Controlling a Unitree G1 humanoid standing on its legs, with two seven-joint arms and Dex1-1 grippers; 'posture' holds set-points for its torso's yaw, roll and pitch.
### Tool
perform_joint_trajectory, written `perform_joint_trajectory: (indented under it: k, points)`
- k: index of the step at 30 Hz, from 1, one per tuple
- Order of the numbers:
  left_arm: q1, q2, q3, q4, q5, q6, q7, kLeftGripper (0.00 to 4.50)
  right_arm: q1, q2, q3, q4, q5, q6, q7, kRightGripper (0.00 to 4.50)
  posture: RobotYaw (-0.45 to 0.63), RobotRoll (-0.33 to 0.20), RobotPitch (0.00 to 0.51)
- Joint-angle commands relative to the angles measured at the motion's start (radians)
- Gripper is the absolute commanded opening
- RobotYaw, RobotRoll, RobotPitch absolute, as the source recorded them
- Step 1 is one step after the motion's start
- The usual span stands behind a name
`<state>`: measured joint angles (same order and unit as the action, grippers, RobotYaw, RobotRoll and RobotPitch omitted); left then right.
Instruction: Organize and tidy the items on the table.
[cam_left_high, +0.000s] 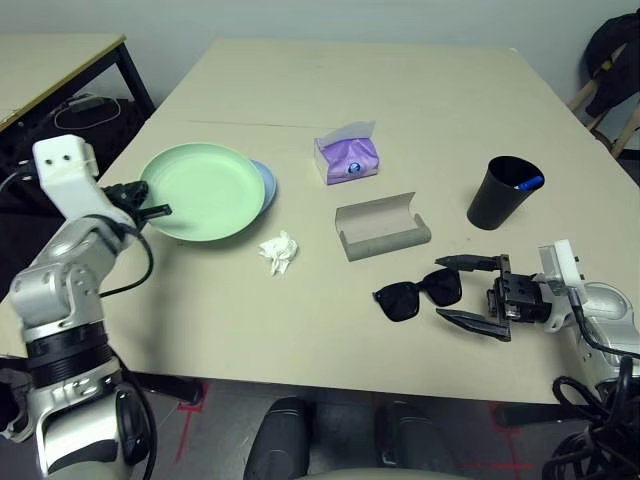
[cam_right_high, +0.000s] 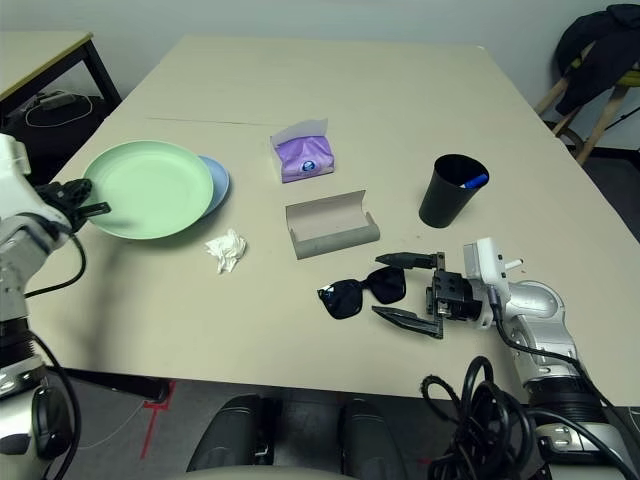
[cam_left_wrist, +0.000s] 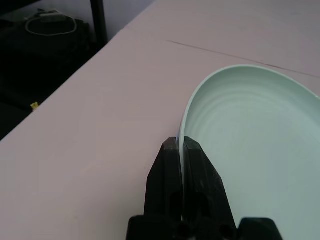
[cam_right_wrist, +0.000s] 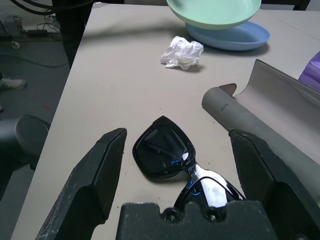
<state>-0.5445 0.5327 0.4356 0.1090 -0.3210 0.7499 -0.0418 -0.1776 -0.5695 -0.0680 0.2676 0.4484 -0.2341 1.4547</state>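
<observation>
A mint green plate (cam_left_high: 205, 190) is held up partly over a pale blue plate (cam_left_high: 266, 185) at the left of the table (cam_left_high: 300, 90). My left gripper (cam_left_high: 150, 209) is shut on the green plate's near-left rim (cam_left_wrist: 186, 131). Black sunglasses (cam_left_high: 418, 295) lie near the front right, and my right gripper (cam_left_high: 445, 290) stands open with its fingers either side of their right end (cam_right_wrist: 165, 155). A grey glasses case (cam_left_high: 380, 228) lies open just behind them. Crumpled white tissue (cam_left_high: 279, 251) sits in front of the plates. A black cup (cam_left_high: 503, 193) stands at the right with a blue tip inside.
A purple tissue pack (cam_left_high: 347, 157) sits mid-table behind the case. A smaller beige table (cam_left_high: 50, 60) with black legs stands at the far left, cables on the floor beside it. A chair with dark clothing (cam_left_high: 612, 55) stands at the back right.
</observation>
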Motion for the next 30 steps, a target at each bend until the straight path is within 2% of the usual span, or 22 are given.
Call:
perform_joint_trajectory:
  k: [1, 8, 16, 20, 24, 28, 29, 30]
  points:
    - [-0.045, -0.017, -0.028, 0.088, 0.055, -0.072, 0.041, 0.02, 0.014, -0.007, 0.005, -0.024, 0.0, -0.004, -0.005, 4.5, 0.09, 0.0, 0.072]
    - [-0.11, -0.07, -0.088, 0.231, 0.122, -0.166, 0.082, 0.02, 0.028, -0.007, 0.005, -0.042, 0.001, -0.001, -0.018, 4.5, 0.07, 0.0, 0.073]
    - [-0.12, -0.094, -0.108, 0.285, 0.141, -0.205, 0.087, 0.02, 0.041, -0.012, 0.002, -0.053, 0.003, 0.0, -0.027, 4.5, 0.07, 0.0, 0.073]
    - [-0.115, -0.076, -0.122, 0.265, 0.155, -0.22, 0.07, 1.16, 0.041, -0.014, 0.002, -0.054, 0.004, 0.002, -0.027, 4.5, 0.07, 0.0, 0.073]
    - [-0.105, -0.068, -0.112, 0.204, 0.145, -0.21, 0.051, 2.67, 0.041, -0.014, 0.003, -0.055, 0.004, 0.003, -0.027, 4.5, 0.07, 0.0, 0.073]
    - [-0.058, -0.057, -0.093, 0.053, 0.098, -0.156, -0.005, 4.24, 0.038, -0.015, 0.003, -0.056, 0.005, 0.006, -0.025, 4.5, 0.08, 0.0, 0.077]
    - [-0.039, -0.055, -0.083, 0.002, 0.069, -0.126, -0.032, 4.46, 0.037, -0.016, 0.003, -0.057, 0.006, 0.008, -0.025, 4.5, 0.08, 0.0, 0.077]
    - [-0.021, -0.052, -0.074, -0.049, 0.034, -0.092, -0.062, 4.46, 0.036, -0.017, 0.003, -0.057, 0.007, 0.009, -0.024, 4.5, 0.09, 0.0, 0.079]
